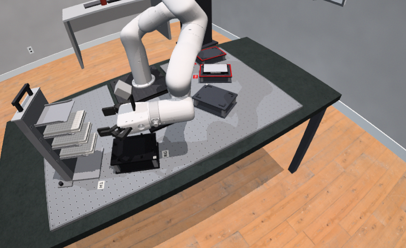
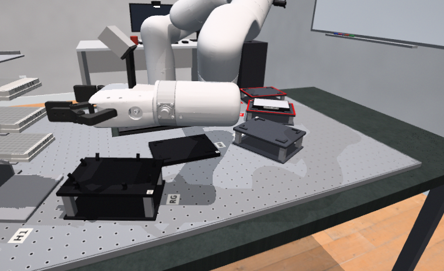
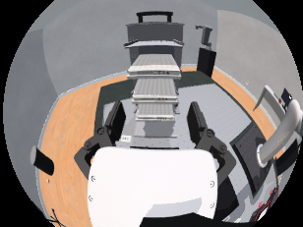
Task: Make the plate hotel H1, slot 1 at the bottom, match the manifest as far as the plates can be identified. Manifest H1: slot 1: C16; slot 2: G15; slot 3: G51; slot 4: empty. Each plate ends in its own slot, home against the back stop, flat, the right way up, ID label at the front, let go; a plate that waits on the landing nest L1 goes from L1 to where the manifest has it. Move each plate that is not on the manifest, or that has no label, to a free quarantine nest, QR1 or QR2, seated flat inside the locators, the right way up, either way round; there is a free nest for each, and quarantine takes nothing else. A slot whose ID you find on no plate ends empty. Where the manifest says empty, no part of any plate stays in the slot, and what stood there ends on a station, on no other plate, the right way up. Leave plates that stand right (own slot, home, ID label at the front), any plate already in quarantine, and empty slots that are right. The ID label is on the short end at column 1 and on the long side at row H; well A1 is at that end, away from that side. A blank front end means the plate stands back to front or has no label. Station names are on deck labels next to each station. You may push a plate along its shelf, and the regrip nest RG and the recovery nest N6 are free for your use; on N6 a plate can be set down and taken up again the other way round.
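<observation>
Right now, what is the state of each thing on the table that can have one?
Gripper: jaws open, holding nothing.
Plate rack: three lower shelves each hold a plate, top shelf bare.
Near red-edged nest: holds a white plate.
Far red-edged nest: no plate.
Black nest by the RG label: no plate.
</observation>
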Robot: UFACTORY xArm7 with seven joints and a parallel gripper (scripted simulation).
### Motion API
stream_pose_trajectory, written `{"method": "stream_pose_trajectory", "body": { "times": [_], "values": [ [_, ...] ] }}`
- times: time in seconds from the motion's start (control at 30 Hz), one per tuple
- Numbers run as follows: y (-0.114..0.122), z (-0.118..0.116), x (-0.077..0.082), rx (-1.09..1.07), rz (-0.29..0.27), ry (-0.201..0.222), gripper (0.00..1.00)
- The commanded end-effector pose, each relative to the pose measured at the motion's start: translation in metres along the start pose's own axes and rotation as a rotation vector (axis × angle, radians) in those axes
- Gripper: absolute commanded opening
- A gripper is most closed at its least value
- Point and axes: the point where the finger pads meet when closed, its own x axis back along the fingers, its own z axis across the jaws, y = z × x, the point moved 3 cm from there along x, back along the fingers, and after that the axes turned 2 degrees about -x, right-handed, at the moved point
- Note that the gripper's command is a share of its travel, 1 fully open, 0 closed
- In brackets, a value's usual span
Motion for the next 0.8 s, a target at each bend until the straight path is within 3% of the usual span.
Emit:
{"method": "stream_pose_trajectory", "body": {
  "times": [0.0,0.3,0.77],
  "values": [
    [-0.001,-0.001,-0.005,-0.004,-0.001,0.001,1.0],
    [-0.001,-0.001,-0.03,-0.004,-0.001,0.001,1.0],
    [-0.001,-0.001,-0.03,-0.004,-0.001,0.001,1.0]
  ]
}}
